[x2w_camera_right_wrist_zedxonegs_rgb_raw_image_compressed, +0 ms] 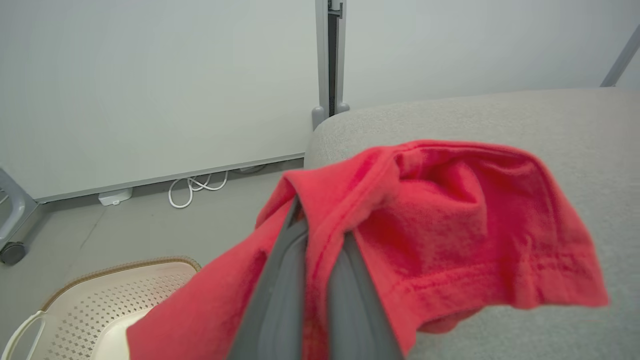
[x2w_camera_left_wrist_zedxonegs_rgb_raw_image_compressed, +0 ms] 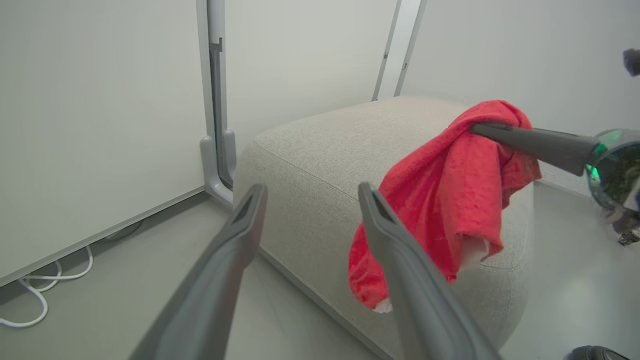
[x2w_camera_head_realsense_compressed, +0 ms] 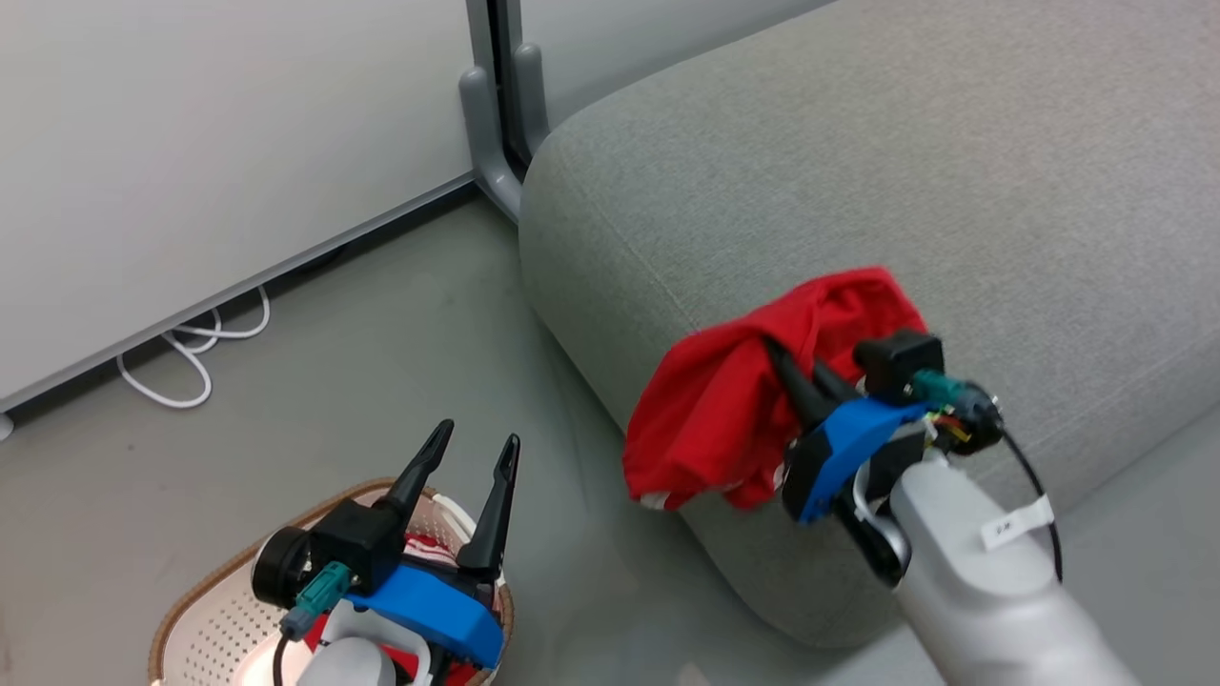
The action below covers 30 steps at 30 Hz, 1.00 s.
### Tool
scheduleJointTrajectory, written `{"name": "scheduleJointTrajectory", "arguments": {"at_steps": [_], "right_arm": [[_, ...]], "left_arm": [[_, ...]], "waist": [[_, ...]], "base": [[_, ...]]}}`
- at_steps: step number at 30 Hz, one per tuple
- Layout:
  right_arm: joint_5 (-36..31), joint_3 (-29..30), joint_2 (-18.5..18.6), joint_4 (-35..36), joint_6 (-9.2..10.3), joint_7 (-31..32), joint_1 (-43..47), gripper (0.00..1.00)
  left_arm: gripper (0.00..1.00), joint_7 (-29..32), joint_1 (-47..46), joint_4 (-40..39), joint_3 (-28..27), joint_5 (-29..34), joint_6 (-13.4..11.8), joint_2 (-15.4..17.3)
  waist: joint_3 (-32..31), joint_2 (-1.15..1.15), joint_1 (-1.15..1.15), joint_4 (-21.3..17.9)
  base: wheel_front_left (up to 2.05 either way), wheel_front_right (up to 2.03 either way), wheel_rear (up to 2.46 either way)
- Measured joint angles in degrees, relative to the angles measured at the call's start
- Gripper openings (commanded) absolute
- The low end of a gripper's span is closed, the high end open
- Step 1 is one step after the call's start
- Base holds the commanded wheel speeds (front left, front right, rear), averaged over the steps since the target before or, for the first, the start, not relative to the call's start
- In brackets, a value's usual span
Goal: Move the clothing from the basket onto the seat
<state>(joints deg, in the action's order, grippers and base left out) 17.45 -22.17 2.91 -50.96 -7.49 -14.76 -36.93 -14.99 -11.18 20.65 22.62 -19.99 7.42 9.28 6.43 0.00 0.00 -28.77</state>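
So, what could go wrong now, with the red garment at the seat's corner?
The right gripper, shut on the red garment, holds it at the seat's corner; much hangs past the edge, so released here it may slide off. The open left gripper could catch the basket rim below.

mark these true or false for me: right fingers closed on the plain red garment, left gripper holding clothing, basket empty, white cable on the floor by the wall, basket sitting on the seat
1. The right gripper has its fingers shut on the plain red garment. True.
2. The left gripper is holding clothing. False: its fingers stand open with nothing between them, above the basket.
3. The basket is empty. False: a striped garment, red and white, lies in it.
4. A white cable lies on the floor by the wall. True.
5. The basket sits on the seat. False: it stands on the floor beside the seat.
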Motion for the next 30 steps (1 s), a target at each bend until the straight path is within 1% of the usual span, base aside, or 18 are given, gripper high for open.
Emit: {"name": "scheduleJointTrajectory", "arguments": {"at_steps": [3,10,15,20,25,27,30], "right_arm": [[-1.30,3.04,1.00,-0.77,0.00,0.45,-2.97,0.00],[-3.44,12.43,6.59,-1.83,0.00,1.58,-11.62,0.00],[-4.89,20.97,12.58,-3.37,0.00,2.15,-17.35,0.00],[-7.51,29.33,16.92,-4.72,0.00,2.18,-20.81,0.00],[-9.80,38.56,22.02,-2.99,0.00,0.94,-23.01,0.00],[-11.12,42.01,23.01,-2.40,0.00,0.76,-23.03,0.00],[-12.12,46.29,22.97,-2.46,0.00,0.49,-22.87,0.00]], "left_arm": [[1.00,0.00,-0.98,-0.32,0.51,0.16,0.00,0.57],[1.00,0.00,-4.02,-1.57,2.70,0.33,0.00,2.75],[1.00,-0.01,-7.25,-3.28,4.00,0.53,0.00,4.33],[1.00,-0.01,-9.32,-5.19,5.05,0.94,0.00,5.82],[1.00,-0.01,-12.01,-7.45,4.50,1.46,0.00,6.48],[1.00,-0.01,-12.57,-8.50,4.34,1.87,0.00,6.72],[1.00,0.00,-12.84,-9.77,3.92,2.07,0.00,7.05]], "waist": [[1.24,0.00,0.00,0.92],[5.65,0.00,0.00,3.50],[9.85,0.00,0.00,5.98],[14.43,0.00,0.00,8.84],[19.07,0.00,0.01,12.06],[20.89,0.00,0.01,13.27],[23.68,0.00,0.01,14.69]], "base": [[0.00,0.00,0.00],[0.00,0.00,0.00],[0.00,0.00,0.00],[0.00,0.00,0.00],[0.00,0.00,0.00],[0.00,0.00,0.00],[0.00,0.00,0.00]]}}
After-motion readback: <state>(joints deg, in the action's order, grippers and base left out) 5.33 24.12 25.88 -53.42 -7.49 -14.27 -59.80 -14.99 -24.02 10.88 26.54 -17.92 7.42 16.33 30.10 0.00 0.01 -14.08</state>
